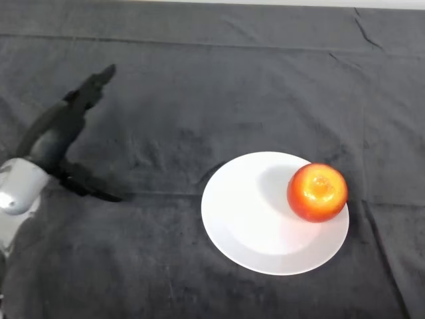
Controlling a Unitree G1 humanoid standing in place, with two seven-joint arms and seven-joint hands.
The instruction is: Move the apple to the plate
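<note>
A red and orange apple [317, 192] rests on the right part of a round white plate [252, 219], which lies on the dark cloth at the centre right. My left hand [58, 133] is at the far left, well away from the plate. Its fingers are stretched out straight toward the far side and its thumb sticks out to the lower right. It holds nothing.
The dark cloth [199, 100] covers the whole table, with folds along the far edge and on the right side.
</note>
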